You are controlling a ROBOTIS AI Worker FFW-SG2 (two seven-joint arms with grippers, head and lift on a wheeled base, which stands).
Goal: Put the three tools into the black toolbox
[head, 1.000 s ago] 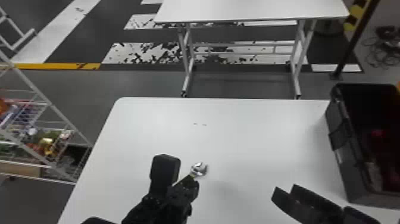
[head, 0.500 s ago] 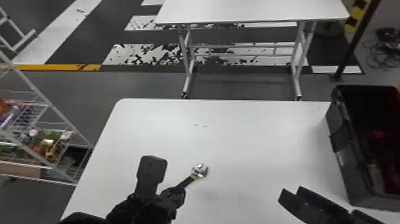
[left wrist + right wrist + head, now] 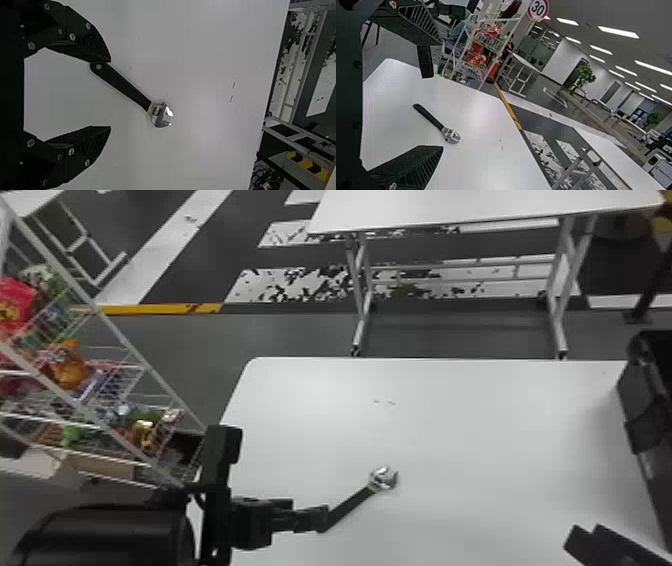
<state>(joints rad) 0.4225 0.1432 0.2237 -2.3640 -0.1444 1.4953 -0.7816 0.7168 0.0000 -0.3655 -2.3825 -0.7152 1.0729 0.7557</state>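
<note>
We see one wrench (image 3: 384, 479) unboxed at the head view's lower centre, left gripper (image 3: 110, 94) and right gripper (image 3: 441, 95) gaping empty, other tools perhaps inside the toolbox (image 3: 645, 400), far right.

the wrench (image 3: 352, 504) lies on the table (image 3: 475, 415), left of the toolbox (image 3: 648, 402) and right of the rack (image 3: 114, 330)

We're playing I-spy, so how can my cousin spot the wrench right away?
Find the nearer white table with the black toolbox at its right. Left of the toolbox lies a wrench with a black handle. Its shiny silver head and yellow band set it apart from the black left end effector near it.
</note>
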